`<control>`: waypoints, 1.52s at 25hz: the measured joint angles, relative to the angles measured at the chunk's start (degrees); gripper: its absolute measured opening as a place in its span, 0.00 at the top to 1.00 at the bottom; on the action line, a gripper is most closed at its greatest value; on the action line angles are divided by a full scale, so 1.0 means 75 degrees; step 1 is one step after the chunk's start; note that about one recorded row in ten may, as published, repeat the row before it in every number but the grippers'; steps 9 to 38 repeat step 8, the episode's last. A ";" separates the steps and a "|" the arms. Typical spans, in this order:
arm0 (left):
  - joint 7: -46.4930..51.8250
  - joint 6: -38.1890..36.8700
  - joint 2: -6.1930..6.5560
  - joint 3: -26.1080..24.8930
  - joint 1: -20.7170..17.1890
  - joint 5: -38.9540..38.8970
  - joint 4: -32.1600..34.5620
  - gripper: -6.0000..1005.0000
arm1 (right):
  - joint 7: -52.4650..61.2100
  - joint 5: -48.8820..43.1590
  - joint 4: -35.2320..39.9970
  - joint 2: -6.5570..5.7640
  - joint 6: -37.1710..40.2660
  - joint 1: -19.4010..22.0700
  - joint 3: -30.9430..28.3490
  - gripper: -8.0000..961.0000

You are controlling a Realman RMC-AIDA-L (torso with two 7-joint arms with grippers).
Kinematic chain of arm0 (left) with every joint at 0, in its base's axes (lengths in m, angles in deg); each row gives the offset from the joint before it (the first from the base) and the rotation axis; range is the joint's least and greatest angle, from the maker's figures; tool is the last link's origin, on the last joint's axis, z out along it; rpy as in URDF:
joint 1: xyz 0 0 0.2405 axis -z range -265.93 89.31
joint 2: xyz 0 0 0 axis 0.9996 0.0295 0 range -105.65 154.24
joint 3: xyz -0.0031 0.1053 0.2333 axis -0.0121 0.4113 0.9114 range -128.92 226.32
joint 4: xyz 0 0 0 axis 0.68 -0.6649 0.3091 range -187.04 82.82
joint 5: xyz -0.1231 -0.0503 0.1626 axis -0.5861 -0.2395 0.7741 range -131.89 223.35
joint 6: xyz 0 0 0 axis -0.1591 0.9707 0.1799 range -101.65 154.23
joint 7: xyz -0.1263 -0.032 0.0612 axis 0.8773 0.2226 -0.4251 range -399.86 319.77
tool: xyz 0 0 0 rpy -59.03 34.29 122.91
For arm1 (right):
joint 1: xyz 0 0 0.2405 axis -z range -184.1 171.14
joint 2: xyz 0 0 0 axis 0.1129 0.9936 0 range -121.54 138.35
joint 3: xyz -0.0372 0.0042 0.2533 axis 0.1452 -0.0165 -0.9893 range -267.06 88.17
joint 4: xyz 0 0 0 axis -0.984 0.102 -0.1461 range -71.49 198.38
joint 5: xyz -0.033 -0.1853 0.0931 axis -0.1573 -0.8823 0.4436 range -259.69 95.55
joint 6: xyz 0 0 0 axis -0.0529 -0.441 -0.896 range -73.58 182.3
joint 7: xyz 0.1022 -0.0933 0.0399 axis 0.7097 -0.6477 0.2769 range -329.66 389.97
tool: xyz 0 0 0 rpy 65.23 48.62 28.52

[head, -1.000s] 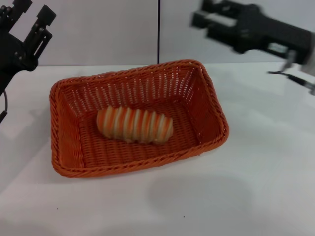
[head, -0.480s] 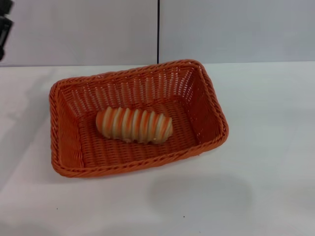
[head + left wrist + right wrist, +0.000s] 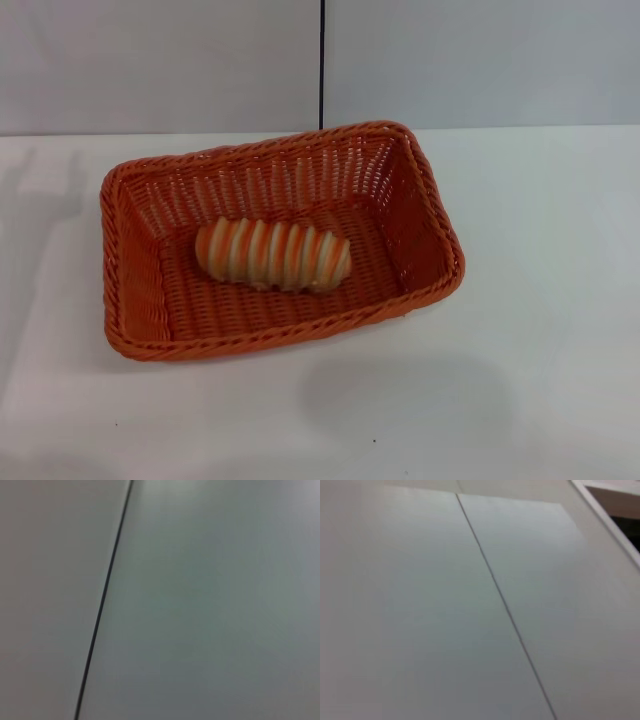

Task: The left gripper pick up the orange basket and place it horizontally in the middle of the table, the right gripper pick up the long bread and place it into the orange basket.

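Basket: an orange basket [image 3: 130, 300] is sitting on the white table [image 3: 540, 350], a little left of the middle in the head view, with its long side running across the view and slightly skewed.
Bread: the long bread [image 3: 272, 255] is lying flat on the basket's floor, near its middle, lengthwise along the basket, its orange and cream stripes being shown from above.
Left gripper: its fingers are part open.
Right gripper: not being shown in any view; the state of its fingers cannot be told.
Wrist views: only a pale wall [image 3: 215, 605] crossed by a thin dark seam [image 3: 102, 605] is being shown.
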 joint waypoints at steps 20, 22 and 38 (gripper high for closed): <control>-0.1497 -0.0006 -0.0017 0.0003 0.0008 0.0042 -0.0415 0.43 | -0.0392 0.0003 -0.0156 0.0007 -0.0098 -0.0347 -0.0389 0.46; -0.1497 -0.0006 -0.0017 0.0003 0.0008 0.0042 -0.0415 0.43 | -0.0392 0.0003 -0.0156 0.0007 -0.0098 -0.0347 -0.0389 0.46; -0.1497 -0.0006 -0.0017 0.0003 0.0008 0.0042 -0.0415 0.43 | -0.0392 0.0003 -0.0156 0.0007 -0.0098 -0.0347 -0.0389 0.46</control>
